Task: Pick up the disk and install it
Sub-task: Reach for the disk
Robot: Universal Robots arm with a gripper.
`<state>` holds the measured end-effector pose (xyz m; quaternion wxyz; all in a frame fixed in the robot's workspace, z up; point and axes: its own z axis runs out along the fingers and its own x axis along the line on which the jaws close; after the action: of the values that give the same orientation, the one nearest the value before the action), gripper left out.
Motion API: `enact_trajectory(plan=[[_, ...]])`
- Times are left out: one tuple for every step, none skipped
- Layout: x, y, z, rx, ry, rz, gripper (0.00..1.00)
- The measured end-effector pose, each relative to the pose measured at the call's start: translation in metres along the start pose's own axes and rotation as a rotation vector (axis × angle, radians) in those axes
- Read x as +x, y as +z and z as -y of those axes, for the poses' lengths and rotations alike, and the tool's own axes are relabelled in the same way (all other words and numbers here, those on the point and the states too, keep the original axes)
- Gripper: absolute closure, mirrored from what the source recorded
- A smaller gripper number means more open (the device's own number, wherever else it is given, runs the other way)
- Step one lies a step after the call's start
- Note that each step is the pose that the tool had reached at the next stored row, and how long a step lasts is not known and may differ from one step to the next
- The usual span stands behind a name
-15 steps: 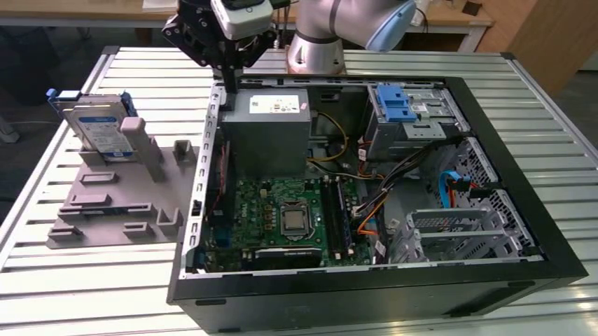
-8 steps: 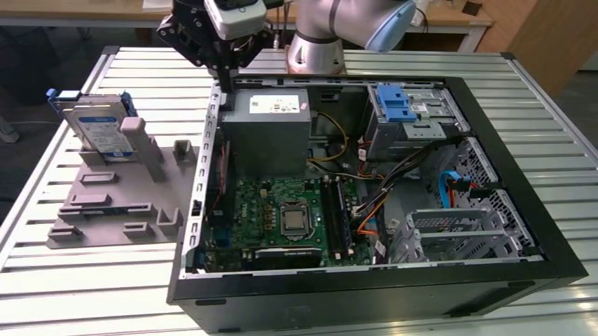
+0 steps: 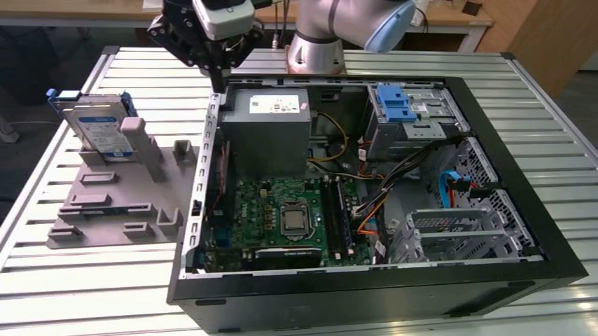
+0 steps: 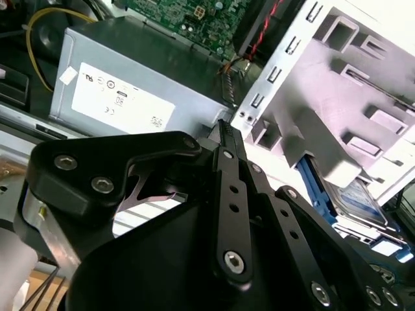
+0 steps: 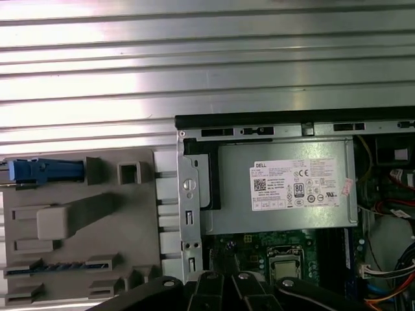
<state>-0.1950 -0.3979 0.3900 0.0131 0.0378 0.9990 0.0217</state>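
The disk (image 3: 98, 129) stands on edge in a grey holder (image 3: 117, 203) at the exterior view's left, outside the computer case; its blue-and-white label and blue carrier frame show. In the first wrist view it appears edge-on as a blue strip (image 5: 45, 170), and in the second wrist view it leans in the holder (image 4: 353, 194). My gripper (image 3: 217, 78) hangs above the case's rear corner on the exterior view's left, between the disk and the power supply. Its black fingers (image 4: 225, 133) are shut together with nothing between them. It touches neither the disk nor the case.
The open black computer case (image 3: 523, 175) lies on a slatted metal table (image 3: 122, 294). Inside are a grey power supply with a white sticker (image 3: 271, 129), a silver drive cage with a blue latch (image 3: 407, 112), a green motherboard (image 3: 280, 210) and loose cables (image 3: 411, 168).
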Motion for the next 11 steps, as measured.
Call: enact_trajectory(plan=[[0.0029, 0.0000, -0.0004, 0.0000, 0.000, 0.0000, 0.89], [0.0058, 0.0001, -0.0010, 0.0000, 0.000, 0.0000, 0.89], [0.0081, 0.0003, -0.0016, -0.0002, 0.000, 0.0001, 0.89], [0.0098, 0.0004, -0.0022, -0.0001, 0.000, 0.0001, 0.89], [0.0113, 0.0005, -0.0030, -0.0001, 0.000, -0.0001, 0.89], [0.0130, 0.0006, -0.0038, 0.0000, 0.000, -0.0005, 0.89], [0.0151, 0.0007, -0.0052, 0.0002, 0.000, -0.0010, 0.89], [0.0176, 0.0010, -0.0068, 0.0001, 0.000, -0.0013, 0.89], [0.0201, 0.0012, -0.0083, 0.0001, 0.000, -0.0018, 0.89], [0.0227, 0.0015, -0.0097, 0.0001, 0.001, -0.0022, 0.89], [0.0256, 0.0015, -0.0106, 0.0003, 0.000, -0.0030, 0.89]])
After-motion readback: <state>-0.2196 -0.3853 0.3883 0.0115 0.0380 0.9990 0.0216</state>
